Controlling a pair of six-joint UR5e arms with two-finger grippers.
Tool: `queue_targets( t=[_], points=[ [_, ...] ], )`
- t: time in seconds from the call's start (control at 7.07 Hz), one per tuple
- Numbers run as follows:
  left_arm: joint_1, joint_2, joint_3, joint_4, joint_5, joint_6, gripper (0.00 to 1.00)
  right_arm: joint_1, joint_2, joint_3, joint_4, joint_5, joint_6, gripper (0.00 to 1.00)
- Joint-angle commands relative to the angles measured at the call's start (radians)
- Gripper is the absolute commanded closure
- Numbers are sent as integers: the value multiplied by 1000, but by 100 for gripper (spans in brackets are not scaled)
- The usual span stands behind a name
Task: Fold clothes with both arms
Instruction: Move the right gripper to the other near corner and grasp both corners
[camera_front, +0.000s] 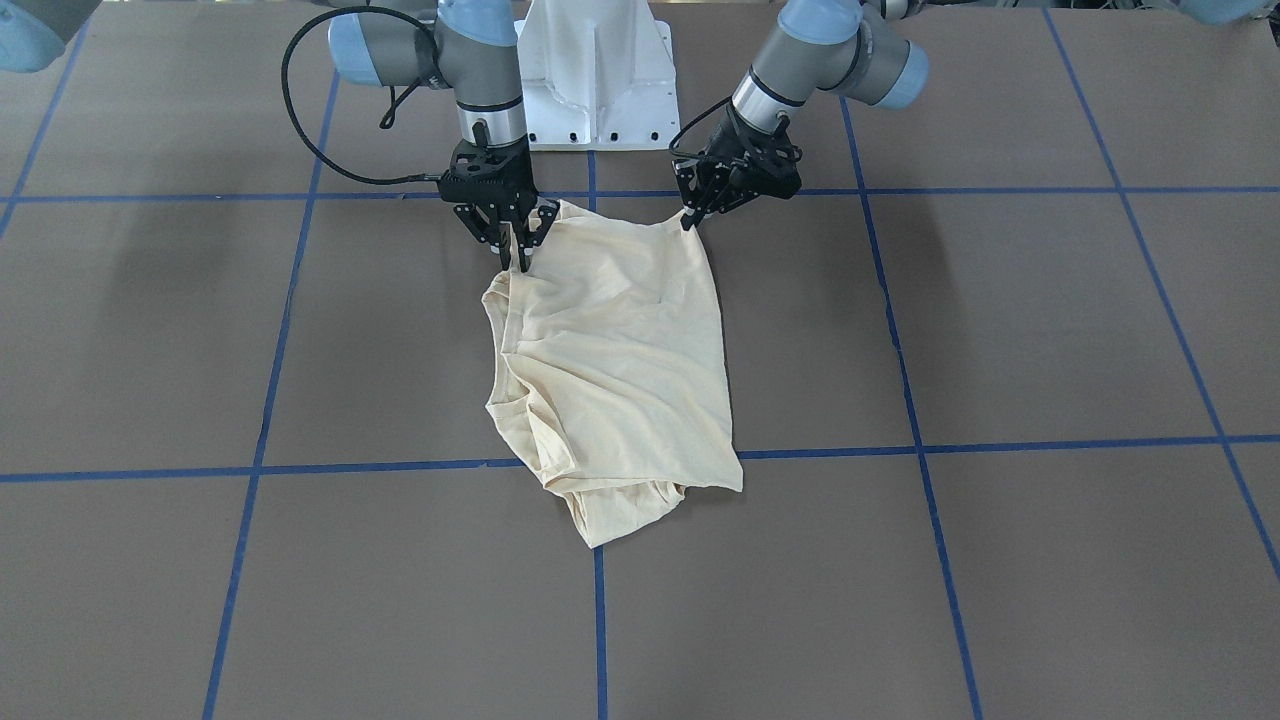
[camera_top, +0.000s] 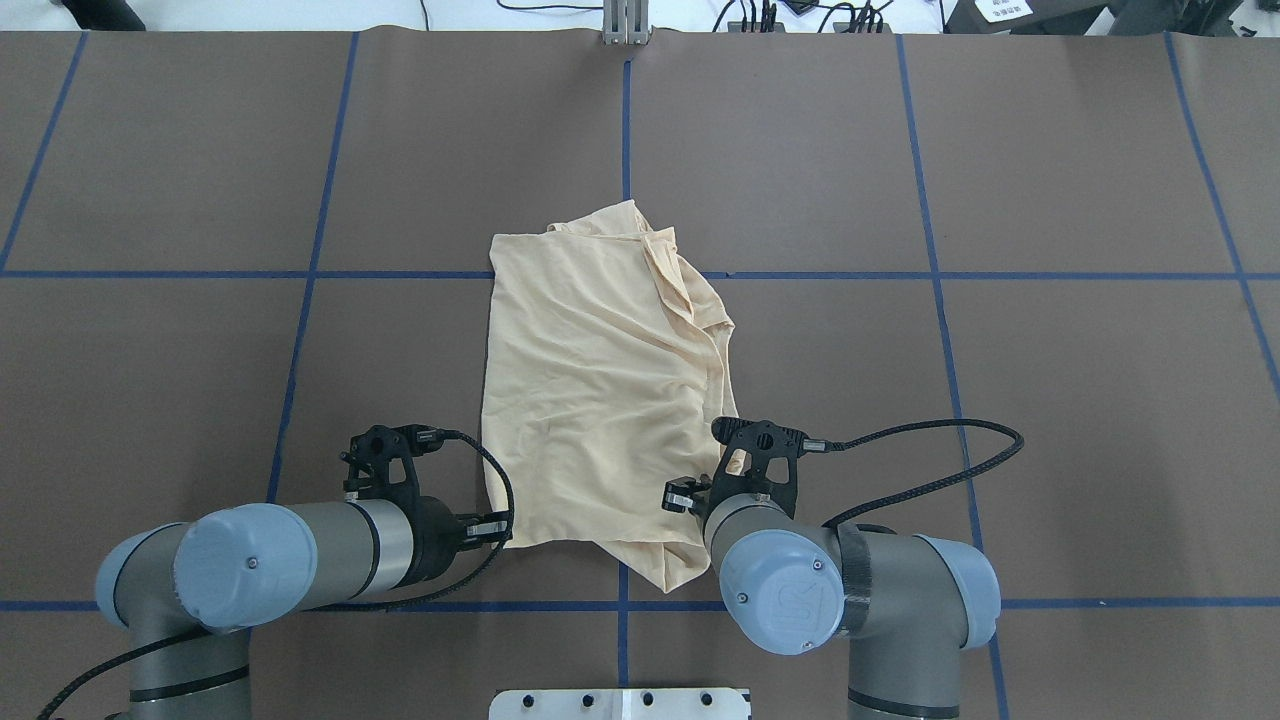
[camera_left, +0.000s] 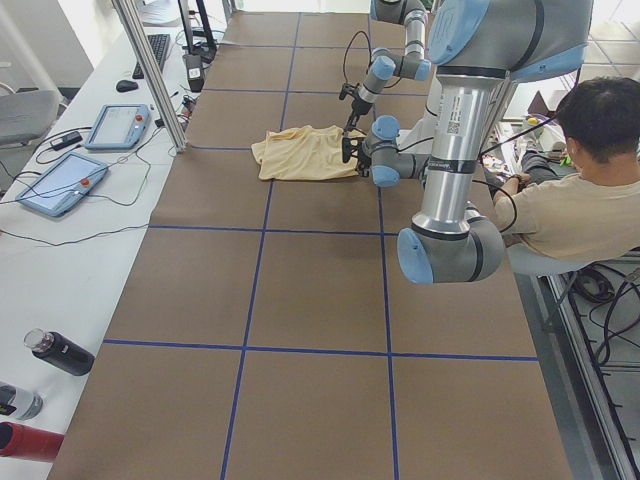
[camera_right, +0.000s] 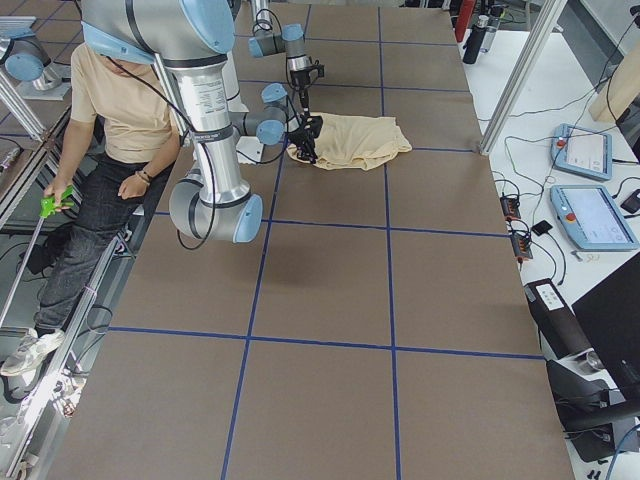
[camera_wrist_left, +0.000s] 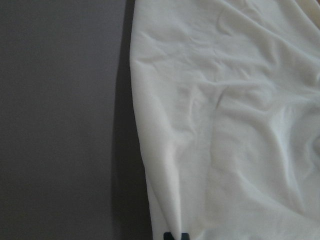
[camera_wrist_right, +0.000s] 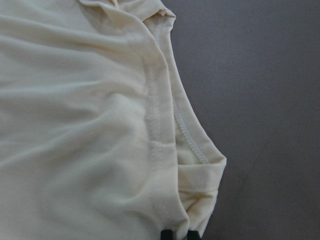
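Note:
The pale cream T-shirt (camera_front: 620, 350) lies folded and wrinkled in the middle of the brown table (camera_top: 1050, 400); its print and label are hidden. It also shows in the overhead view (camera_top: 590, 400) and both wrist views (camera_wrist_left: 225, 125) (camera_wrist_right: 75, 125). My left gripper (camera_front: 688, 220) is shut on the shirt's near corner on my left side, low at the table; its tips show in the left wrist view (camera_wrist_left: 175, 236). My right gripper (camera_front: 518, 262) is closing on the shirt's near edge on my right side, by a stitched hem (camera_wrist_right: 179, 234). In the overhead view that gripper is in plain sight.
The white pedestal base (camera_front: 597, 80) stands just behind both grippers. A seated person (camera_left: 570, 200) is beside the robot. Tablets (camera_left: 60, 185), bottles (camera_left: 60, 352) and a metal post (camera_left: 150, 70) line the far side bench. Blue tape lines (camera_front: 600, 620) cross the table.

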Motion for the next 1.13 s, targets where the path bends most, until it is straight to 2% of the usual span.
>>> queue_targets(
  t=[0.0, 0.28, 0.42, 0.71, 0.99],
  points=[
    [0, -1, 1, 0, 0, 0, 100, -2, -6, 12, 0, -2, -3, 86],
    [0, -4, 0, 0, 0, 0, 100, 0, -7, 18, 1, -6, -11, 100],
    [0, -4, -9, 2, -2, 0, 100, 1, -15, 41, 2, -9, -14, 100],
    [1, 6, -122, 49, -8, 0, 100, -6, -32, 114, -5, -6, -17, 100],
    [61, 12, -256, 125, -8, -26, 100, -73, -145, 305, -11, -6, -17, 100]
  ],
)
